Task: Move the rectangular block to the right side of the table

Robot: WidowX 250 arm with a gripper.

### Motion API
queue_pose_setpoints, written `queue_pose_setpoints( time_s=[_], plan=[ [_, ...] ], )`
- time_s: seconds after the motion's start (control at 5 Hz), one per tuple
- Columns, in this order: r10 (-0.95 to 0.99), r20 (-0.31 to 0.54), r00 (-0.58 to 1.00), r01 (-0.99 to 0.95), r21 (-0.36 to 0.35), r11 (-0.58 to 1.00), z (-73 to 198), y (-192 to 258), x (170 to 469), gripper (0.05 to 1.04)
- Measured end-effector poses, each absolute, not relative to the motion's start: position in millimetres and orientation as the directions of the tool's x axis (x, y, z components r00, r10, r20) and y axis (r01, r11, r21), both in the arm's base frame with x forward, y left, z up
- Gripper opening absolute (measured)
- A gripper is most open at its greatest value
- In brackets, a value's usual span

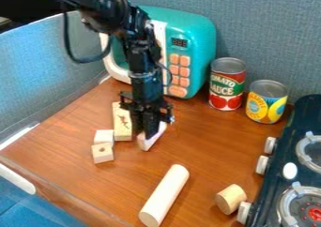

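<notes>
From where I stand, the black arm comes in from the upper left and its gripper (149, 133) hangs down over the wooden table (207, 148), with its lower end right at a pale, pinkish block (151, 139). I can't tell whether the gripper is apart, together or clamped on that block, since the dark parts run together there. The pale block is slanted, one end sticking out below the gripper and part of its side showing to the right.

Just left of the gripper lies a longer, rectangular tan block (122, 123) with a reddish mark on top. I can't say for sure which of these two is meant by the rectangular block; both are close to the gripper, on the part of the table left of the stove (283, 167).

Further left and a little nearer to me are a small white block (104, 136) and, beside it, a wooden cube (103, 153) with a dark round spot. In front of the gripper lies a long, light rod (164, 195), slanting, and off to the front right a short, round wooden piece (231, 199). Behind the gripper stands a teal toy microwave (203, 38). To its right and behind are a red can (227, 86) and a yellow can (266, 103), both upright.
</notes>
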State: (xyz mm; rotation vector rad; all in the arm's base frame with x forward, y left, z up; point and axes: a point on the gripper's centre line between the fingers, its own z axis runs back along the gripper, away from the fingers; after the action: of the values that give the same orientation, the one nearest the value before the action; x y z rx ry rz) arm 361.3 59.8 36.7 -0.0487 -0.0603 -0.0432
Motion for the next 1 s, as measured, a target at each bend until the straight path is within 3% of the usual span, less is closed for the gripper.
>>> queue_pose_setpoints(
  time_s=[0.2,0.6,0.8,1.0],
  plan=[
    [-0.284,0.162,0.945,0.275,0.079,0.958,50.8,54.0,370.5,0.233],
    [-0.68,0.208,0.703,0.692,0.02,0.722,50.9,35.3,383.9,0.233],
    [-0.731,0.272,0.626,0.76,0.001,0.65,51.5,26.7,386.3,0.233],
    [-0.731,0.298,0.614,0.775,-0.053,0.629,33.9,29.8,384.0,0.233]
  ],
)
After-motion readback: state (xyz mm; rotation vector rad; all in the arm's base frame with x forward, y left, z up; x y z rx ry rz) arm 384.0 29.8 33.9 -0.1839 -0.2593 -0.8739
